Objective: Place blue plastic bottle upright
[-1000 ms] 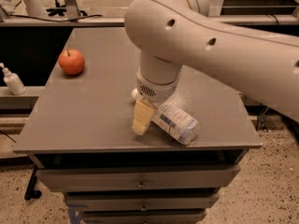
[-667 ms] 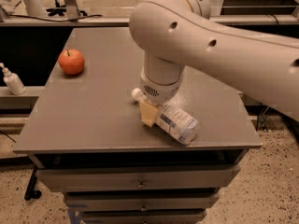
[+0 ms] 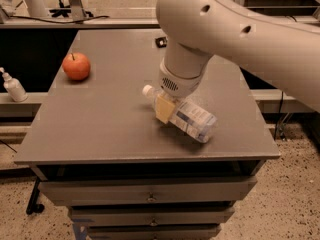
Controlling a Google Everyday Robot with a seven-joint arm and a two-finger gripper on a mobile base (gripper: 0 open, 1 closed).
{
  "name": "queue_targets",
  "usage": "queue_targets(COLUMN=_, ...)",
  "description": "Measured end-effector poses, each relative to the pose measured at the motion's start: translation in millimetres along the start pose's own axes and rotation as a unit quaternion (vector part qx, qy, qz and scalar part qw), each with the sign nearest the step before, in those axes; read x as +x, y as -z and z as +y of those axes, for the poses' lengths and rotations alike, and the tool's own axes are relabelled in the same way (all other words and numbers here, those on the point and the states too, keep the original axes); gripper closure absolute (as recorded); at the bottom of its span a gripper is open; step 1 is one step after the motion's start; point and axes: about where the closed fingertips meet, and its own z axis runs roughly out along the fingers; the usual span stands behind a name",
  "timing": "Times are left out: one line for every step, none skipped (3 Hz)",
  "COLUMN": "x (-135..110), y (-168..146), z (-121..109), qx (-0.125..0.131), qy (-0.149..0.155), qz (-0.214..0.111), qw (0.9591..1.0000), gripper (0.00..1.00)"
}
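The blue plastic bottle (image 3: 187,120) lies on its side on the grey table (image 3: 100,129), right of centre. Its white cap (image 3: 148,90) points up-left and its pale blue-and-white label faces me. My gripper (image 3: 165,106) hangs from the big white arm and comes down on the bottle's shoulder, just behind the cap. One yellowish finger pad (image 3: 163,109) presses against the bottle's near side; the other finger is hidden behind the bottle. The gripper is shut on the bottle. The cap end sits slightly raised.
A red apple (image 3: 76,66) sits at the table's left back. A small white pump bottle (image 3: 13,86) stands on a shelf left of the table. A small dark object (image 3: 160,42) lies at the table's back. Drawers (image 3: 150,196) are below the tabletop.
My gripper has shifted right, onto the bottle's neck end. The finger pad moved from beside the bottle onto it. The cap end has risen a little.
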Motion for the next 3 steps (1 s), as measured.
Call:
queue_targets(x=-18.7, y=21.3, z=-12.4, qx=-0.024, qy=-0.008, qz=-0.079, qw=0.9965, gripper=1.0)
queue_targets(x=-44.0, y=46.3, z=-14.3, qx=-0.052, qy=-0.01, qz=-0.196, qw=0.9791, gripper=1.0)
queue_targets(x=-69.7, y=79.6, z=-14.2, qx=-0.059, qy=-0.003, qz=-0.313, qw=0.9481, gripper=1.0)
